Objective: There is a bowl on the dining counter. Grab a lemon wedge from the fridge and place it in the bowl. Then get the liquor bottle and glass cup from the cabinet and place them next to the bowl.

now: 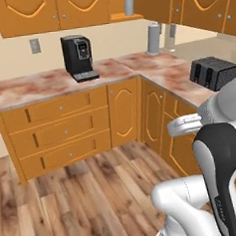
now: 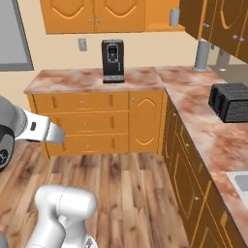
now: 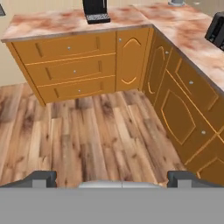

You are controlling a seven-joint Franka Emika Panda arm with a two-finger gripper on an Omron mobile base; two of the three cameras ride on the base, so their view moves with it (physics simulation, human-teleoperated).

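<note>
hand view: gripper [image 3: 112, 178] spread wide, both dark fingertips [image 3: 41, 178] far apart at the lower edge, nothing between them, above bare wood floor [image 3: 96, 140]. wall cabinet [image 1: 28, 14] doors closed, mounted over the marbled counter [image 1: 33, 88] along the back wall. black coffee machine [image 1: 78, 58] stands on that counter; black toaster [image 1: 214, 72] sits on the right-hand run. bowl, lemon wedge, bottle and cup cannot be located.

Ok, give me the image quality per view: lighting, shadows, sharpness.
Left base view: even flat light, soft render, faint shadow under the coffee machine. Right base view: same, toaster slightly fuzzy. Hand view: floorboards soft, no glare.
</note>
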